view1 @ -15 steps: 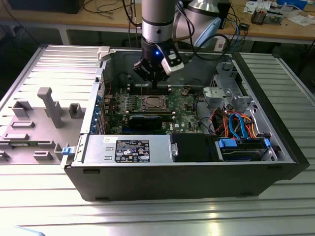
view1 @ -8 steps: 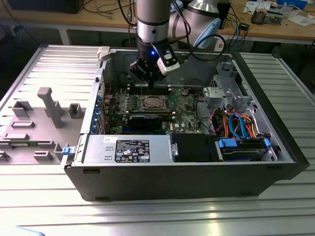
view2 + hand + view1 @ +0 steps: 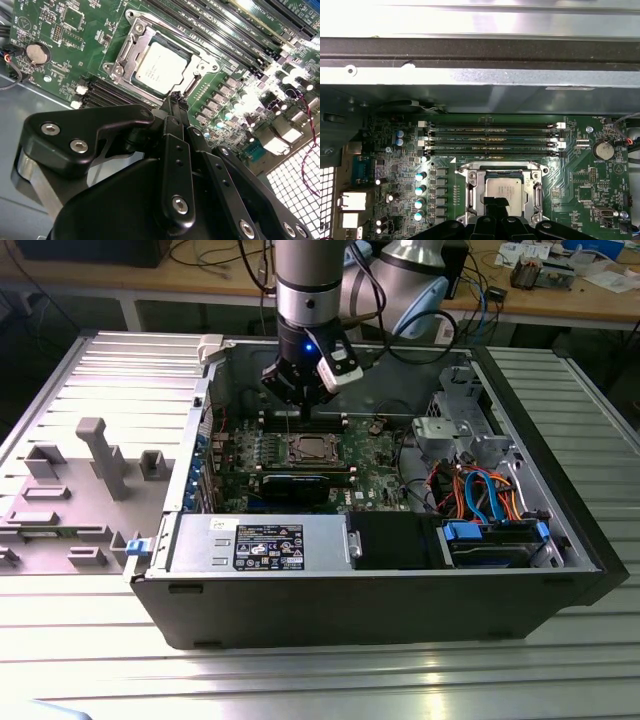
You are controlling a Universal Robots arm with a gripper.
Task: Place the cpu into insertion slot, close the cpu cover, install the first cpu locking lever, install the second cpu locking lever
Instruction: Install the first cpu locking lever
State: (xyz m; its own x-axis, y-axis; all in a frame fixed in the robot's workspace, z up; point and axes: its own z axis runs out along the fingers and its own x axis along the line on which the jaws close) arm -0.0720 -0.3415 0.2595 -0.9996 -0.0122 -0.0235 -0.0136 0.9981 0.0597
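The gripper (image 3: 177,98), fingers closed together and empty, hovers near the seated cpu's (image 3: 160,67) edge.

The open computer case (image 3: 400,610) lies on the surface (image 3: 300,680), with a moulded fixture (image 3: 100,465) beside it at the exterior view's left. Inside the case, the circuit board (image 3: 380,465) sits toward the exterior view's left. The power supply box (image 3: 260,540) is in front of the board, and the drive bay (image 3: 495,540) and cables (image 3: 480,485) are at the right. The insertion slot (image 3: 312,448) lies mid-board with the cpu (image 3: 161,67) in it, and the cpu cover (image 3: 131,47) lies around the chip. Memory slots (image 3: 492,137) run between the socket and the case wall, and a long card (image 3: 295,483) lies on the socket's near side. The tool (image 3: 302,410) hangs over the socket's edge, its tips just beside the cover in the second wrist view.
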